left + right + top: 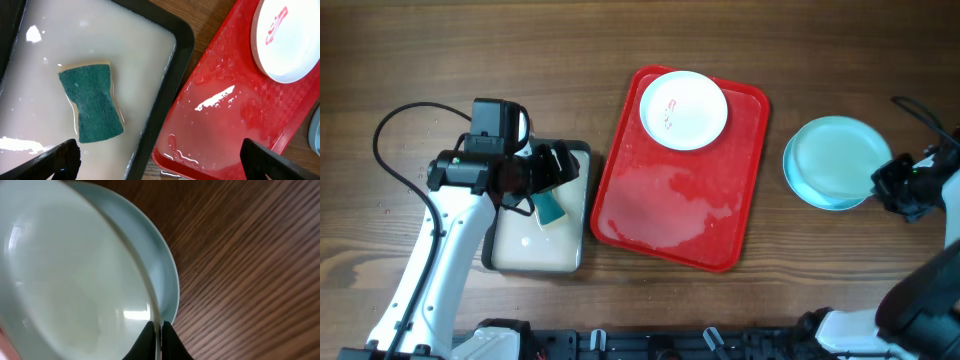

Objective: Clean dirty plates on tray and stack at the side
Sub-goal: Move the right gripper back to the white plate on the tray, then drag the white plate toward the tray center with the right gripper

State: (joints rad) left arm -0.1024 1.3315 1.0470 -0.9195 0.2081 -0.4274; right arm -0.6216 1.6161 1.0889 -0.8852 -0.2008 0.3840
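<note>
- Overhead, the red tray [660,215] sits mid-table, wet and glossy; only the left wrist view shows the droplets on it
- left of the red tray, the black tray [535,250] holds milky water and a green sponge [92,102]; the left gripper [160,160] hangs above, fingers spread wide
- right of the red tray, two mint plates [835,160] lie stacked; the right wrist view shows the right gripper [159,340] pinching the rim of the upper mint plate [75,280]
- on the red tray's far end, the white plate [683,108] bears red smears
</note>
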